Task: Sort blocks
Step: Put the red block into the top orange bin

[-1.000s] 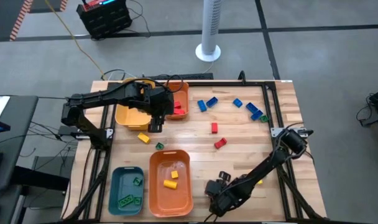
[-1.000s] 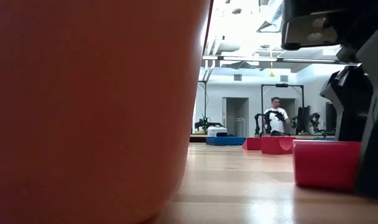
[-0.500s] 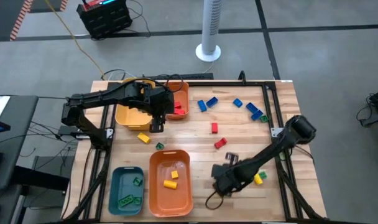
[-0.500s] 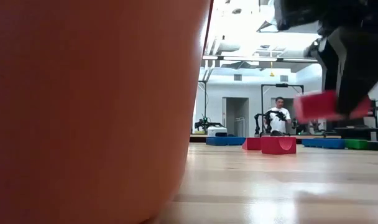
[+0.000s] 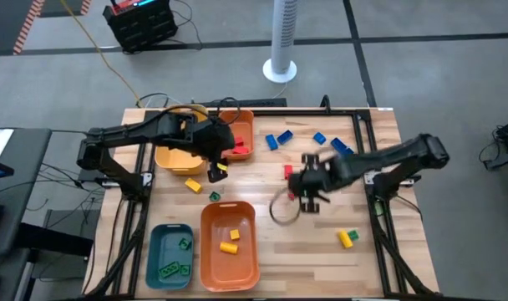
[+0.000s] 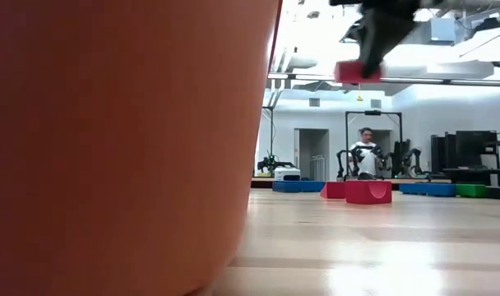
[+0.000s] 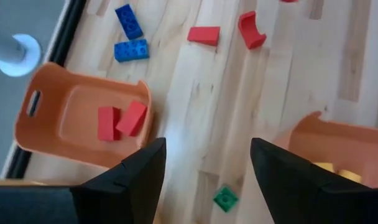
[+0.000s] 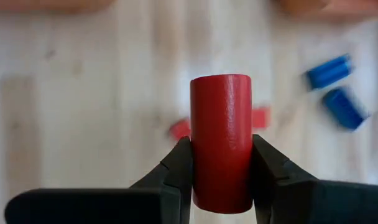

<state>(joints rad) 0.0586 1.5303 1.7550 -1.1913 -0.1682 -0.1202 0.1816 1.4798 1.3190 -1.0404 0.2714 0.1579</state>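
Note:
My right gripper [image 5: 307, 191] hangs over the middle of the table, shut on a red block [image 8: 221, 140]; the low view shows this block [image 6: 358, 72] high above the wood. My left gripper [image 7: 204, 186] stands open and holds nothing, above the table beside the far orange bin [image 5: 241, 134], which holds red blocks [image 7: 120, 121]. A small green block [image 7: 225, 198] lies on the wood below it. Loose blue blocks [image 5: 277, 140] and a red block [image 5: 288, 171] lie on the table's far half. My right gripper pinches the red block between its two fingers, one finger [image 8: 179, 165] on each of two opposite sides [image 8: 199, 163]. The fingers slant downward from above. The block is lifted clear of the table.
A yellow bin [image 5: 175, 155] stands left of the far orange bin. Near the front edge stand a second orange bin [image 5: 229, 251] with yellow blocks and a teal bin [image 5: 170, 255] with green ones. A yellow block [image 5: 347, 239] lies front right, another [image 5: 193, 185] left of centre.
My right gripper has lifted the red block off the table near the front edge. It has carried the block up and toward the far edge, to above the table's middle, turning as it went. The block now hangs clear of the wood.

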